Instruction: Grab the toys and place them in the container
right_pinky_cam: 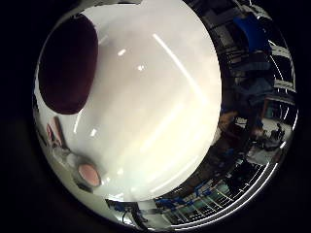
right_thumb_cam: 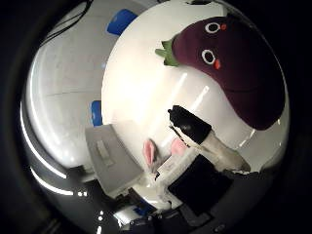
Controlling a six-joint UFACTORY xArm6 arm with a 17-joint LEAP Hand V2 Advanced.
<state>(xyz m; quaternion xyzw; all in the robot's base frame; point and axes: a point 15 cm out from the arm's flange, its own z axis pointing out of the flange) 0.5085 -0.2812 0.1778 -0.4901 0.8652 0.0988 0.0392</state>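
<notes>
Right thumb side palm view shows the eggplant toy (right_thumb_cam: 234, 63) lying on the white tabletop (right_thumb_cam: 141, 83), not yet picked up. Beside the eggplant, nearer my palm, something pink shows; whether it is part of my own fingers, and whether they are curled, I cannot tell. I see no container, so by my judgement nothing is stowed yet

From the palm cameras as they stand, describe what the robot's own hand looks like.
Both palm views show the hand. It is built of white and black parts: a finger with a glossy black rounded tip on a pale segment, a flat grey-white plate and a black block. The little-finger-side view shows something pink at the lower left; whether it is part of the hand can't be told.
</notes>
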